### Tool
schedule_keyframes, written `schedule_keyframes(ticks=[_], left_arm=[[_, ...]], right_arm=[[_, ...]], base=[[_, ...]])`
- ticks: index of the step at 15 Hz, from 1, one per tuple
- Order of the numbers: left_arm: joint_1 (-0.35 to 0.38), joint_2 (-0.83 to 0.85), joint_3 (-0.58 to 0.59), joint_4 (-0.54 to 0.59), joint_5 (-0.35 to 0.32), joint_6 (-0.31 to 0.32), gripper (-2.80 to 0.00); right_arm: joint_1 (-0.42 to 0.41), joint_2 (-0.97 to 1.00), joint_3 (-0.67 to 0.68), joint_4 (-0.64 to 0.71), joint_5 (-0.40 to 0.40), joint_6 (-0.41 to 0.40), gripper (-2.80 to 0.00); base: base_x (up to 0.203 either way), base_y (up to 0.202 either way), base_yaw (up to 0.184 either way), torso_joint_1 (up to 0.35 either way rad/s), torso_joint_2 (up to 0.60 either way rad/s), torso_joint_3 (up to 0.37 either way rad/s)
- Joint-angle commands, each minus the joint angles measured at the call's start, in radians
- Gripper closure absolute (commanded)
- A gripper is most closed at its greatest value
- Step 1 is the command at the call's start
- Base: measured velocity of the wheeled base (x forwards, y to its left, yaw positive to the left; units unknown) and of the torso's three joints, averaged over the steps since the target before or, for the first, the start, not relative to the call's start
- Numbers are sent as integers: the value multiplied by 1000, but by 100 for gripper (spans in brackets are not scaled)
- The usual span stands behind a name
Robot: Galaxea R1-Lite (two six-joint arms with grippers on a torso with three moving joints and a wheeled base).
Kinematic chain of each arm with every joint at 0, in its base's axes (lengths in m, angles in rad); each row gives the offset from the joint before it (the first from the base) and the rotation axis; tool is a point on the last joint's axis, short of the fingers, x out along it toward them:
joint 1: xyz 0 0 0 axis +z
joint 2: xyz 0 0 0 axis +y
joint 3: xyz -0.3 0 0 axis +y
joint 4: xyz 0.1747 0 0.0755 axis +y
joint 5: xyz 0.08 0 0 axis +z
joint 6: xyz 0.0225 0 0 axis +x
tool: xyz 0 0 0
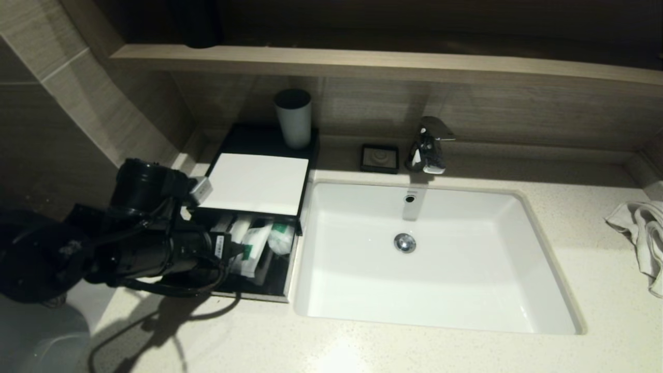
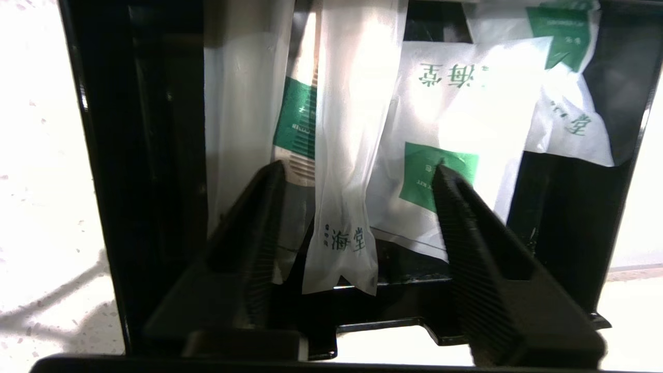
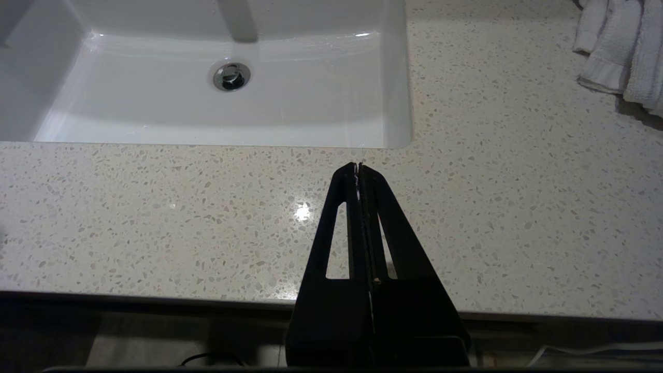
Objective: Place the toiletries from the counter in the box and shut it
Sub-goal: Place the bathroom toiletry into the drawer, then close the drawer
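Over the box's (image 1: 257,182) open drawer at the surface's (image 3: 207,217) left end, the left claw (image 2: 357,171) gapes empty above packets (image 2: 461,129) printed "海堂"; the right claw (image 3: 359,167) is closed.

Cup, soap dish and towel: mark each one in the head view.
cup (image 1: 293,120), head view, on its pale side wall.
soap dish (image 1: 380,157), head view, on its square top.
towel (image 1: 645,233), head view, on its crumpled folds.

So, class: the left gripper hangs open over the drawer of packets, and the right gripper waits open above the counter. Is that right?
Not quite. The right gripper is shut, fingers pressed together above the counter, as the right wrist view shows. The rest holds: the left gripper is open over the packets in the drawer.
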Motion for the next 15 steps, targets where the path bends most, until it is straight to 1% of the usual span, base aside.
schedule_keyframes(ticks=[1, 6, 9, 10, 12, 13, 15], left_arm=[[1, -34, -1, -6, 0, -2, -280], [2, -160, 8, 5, 5, -2, -280], [3, -249, 16, 100, 7, -7, -280], [4, -279, 20, 116, 23, -9, -280], [3, -329, 23, 140, 88, -9, -280], [3, -358, 29, 165, 104, -9, 0], [3, -421, 61, 222, 107, -10, 0]], right_arm=[[0, 0, 0, 0, 0, 0, 0], [0, 0, 0, -1, 0, 0, 0], [0, 0, 0, 0, 0, 0, 0], [0, 0, 0, 0, 0, 0, 0], [0, 0, 0, 0, 0, 0, 0], [0, 0, 0, 0, 0, 0, 0], [0, 0, 0, 0, 0, 0, 0]], base=[[0, 0, 0, 0, 0, 0], [0, 0, 0, 0, 0, 0], [0, 0, 0, 0, 0, 0], [0, 0, 0, 0, 0, 0], [0, 0, 0, 0, 0, 0], [0, 0, 0, 0, 0, 0], [0, 0, 0, 0, 0, 0]])
